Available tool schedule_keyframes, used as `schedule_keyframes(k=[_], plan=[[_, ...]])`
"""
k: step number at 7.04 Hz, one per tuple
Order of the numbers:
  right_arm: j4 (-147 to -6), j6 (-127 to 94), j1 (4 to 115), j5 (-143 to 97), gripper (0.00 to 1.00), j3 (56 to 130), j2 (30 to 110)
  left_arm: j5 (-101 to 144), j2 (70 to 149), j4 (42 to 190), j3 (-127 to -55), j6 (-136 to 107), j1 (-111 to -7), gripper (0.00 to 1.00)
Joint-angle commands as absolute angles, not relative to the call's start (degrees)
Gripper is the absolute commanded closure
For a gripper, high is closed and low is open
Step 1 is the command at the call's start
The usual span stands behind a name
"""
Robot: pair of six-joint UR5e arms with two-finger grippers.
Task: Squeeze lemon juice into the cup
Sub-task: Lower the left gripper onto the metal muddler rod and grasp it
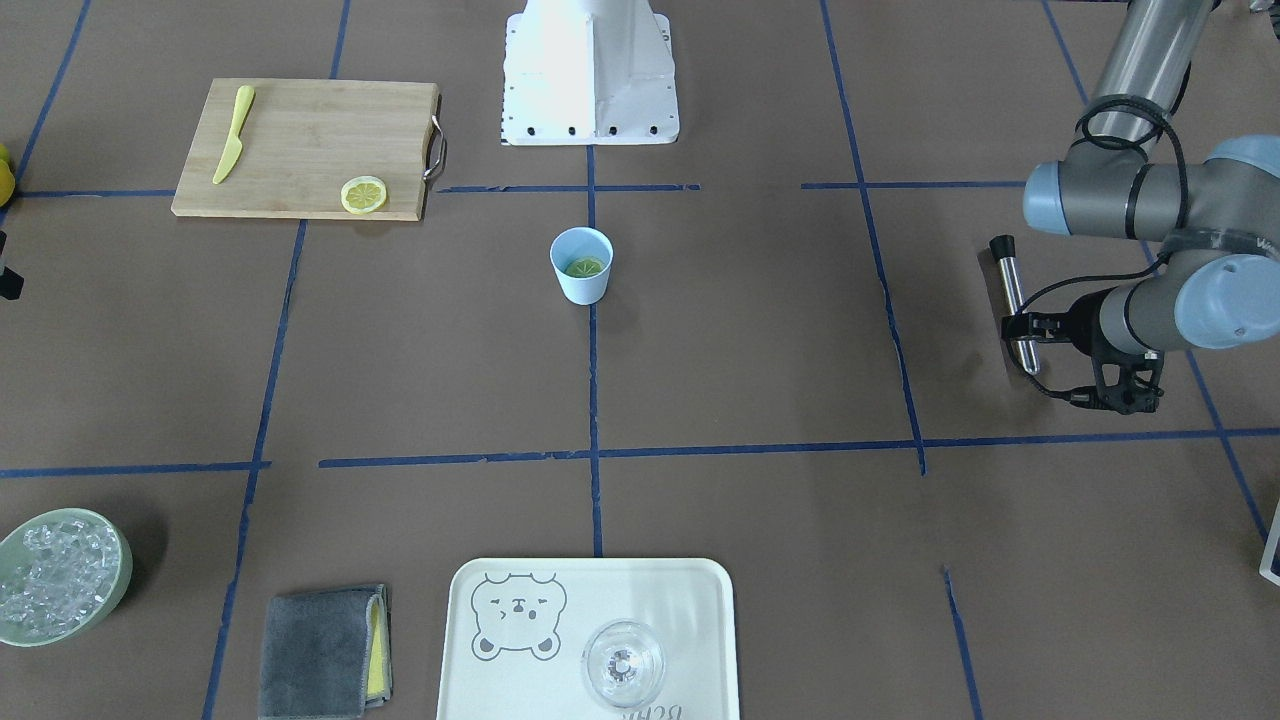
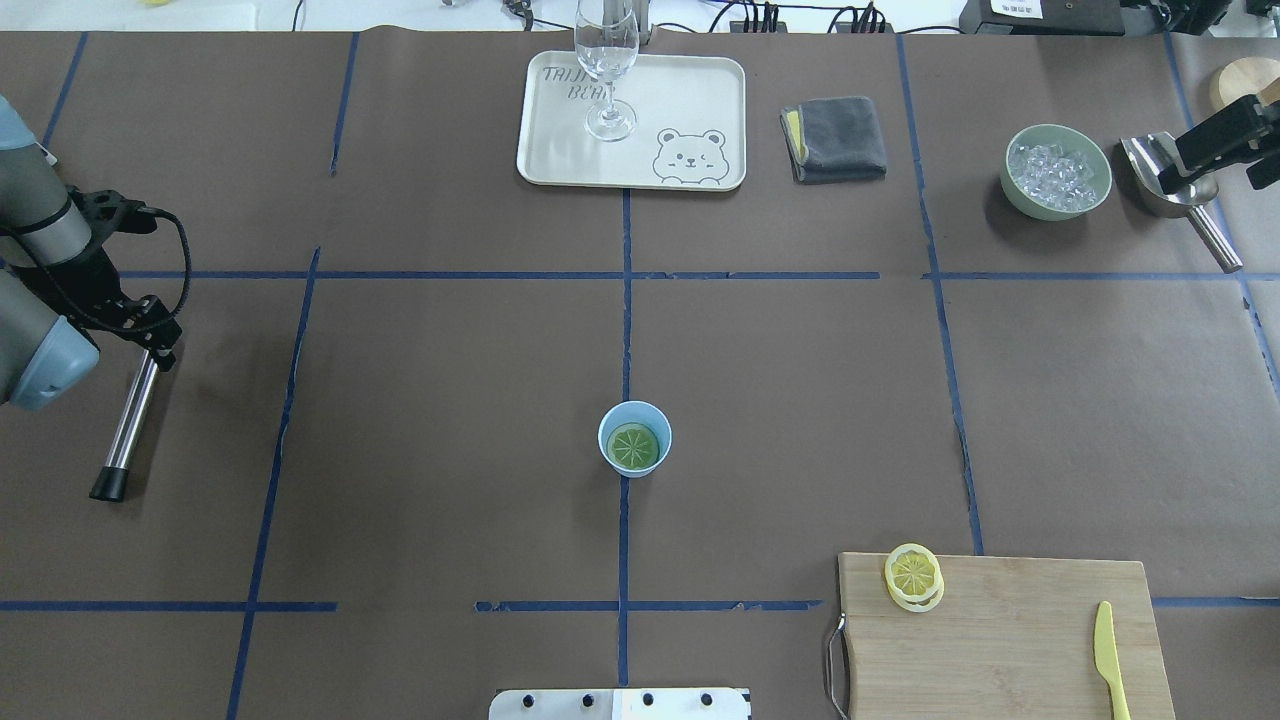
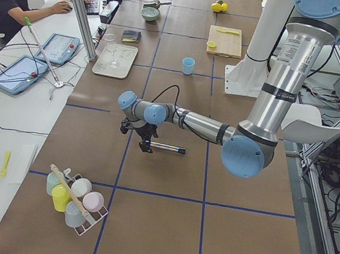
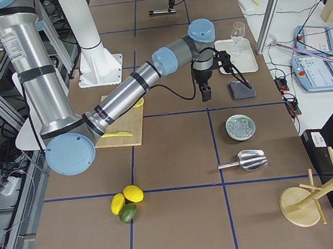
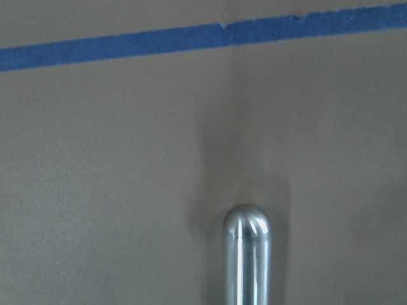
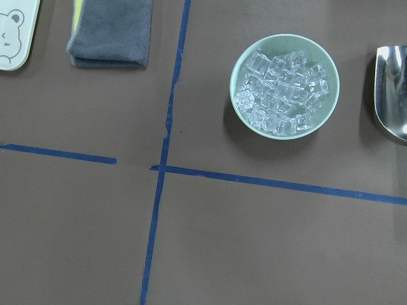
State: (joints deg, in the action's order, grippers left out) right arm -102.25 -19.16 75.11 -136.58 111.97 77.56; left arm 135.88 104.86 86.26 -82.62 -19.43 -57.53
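Note:
The light-blue cup [image 1: 581, 265] stands at the table's middle, also in the overhead view [image 2: 635, 438]. One lime slice [image 2: 634, 446] lies flat inside it. A lemon slice [image 1: 363, 194] lies on the wooden cutting board [image 1: 300, 150]. My left gripper [image 1: 1022, 328] is far off at the table's left side, open above a metal rod with a black tip [image 2: 128, 425], which lies on the table. The rod's round end [image 5: 247, 229] shows in the left wrist view. My right gripper [image 2: 1180, 158] hangs high near the ice bowl, empty, its fingers open.
A yellow plastic knife [image 1: 232, 148] lies on the board. A pale green bowl of ice [image 6: 284, 86], a metal scoop [image 2: 1165, 190] and a grey folded cloth [image 1: 325, 650] are at the far right. A tray [image 1: 700, 600] holds a clear glass [image 1: 622, 663].

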Motion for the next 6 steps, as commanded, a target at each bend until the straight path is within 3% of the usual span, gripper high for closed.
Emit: schedule_keyframes(k=[1, 3, 4, 5, 6], plan=[[-102.0, -19.2, 75.5, -136.6, 0.00, 112.0, 77.5, 135.9, 104.9, 88.2, -82.5, -22.8, -56.3, 0.04], [-102.0, -19.2, 75.6, -136.6, 0.00, 112.0, 77.4, 135.8, 104.9, 88.2, -82.6, -23.1, -56.2, 0.68], [-102.0, -19.2, 75.6, -136.6, 0.00, 112.0, 77.4, 135.7, 104.9, 88.2, -82.7, -22.9, -56.2, 0.92], [-102.0, -19.2, 75.6, -136.6, 0.00, 111.9, 77.3, 135.6, 104.8, 88.0, -83.2, -22.8, -56.2, 1.00], [-102.0, -19.2, 75.6, -136.7, 0.00, 111.9, 77.4, 135.4, 104.6, 87.7, -85.2, -22.9, -56.4, 1.00]])
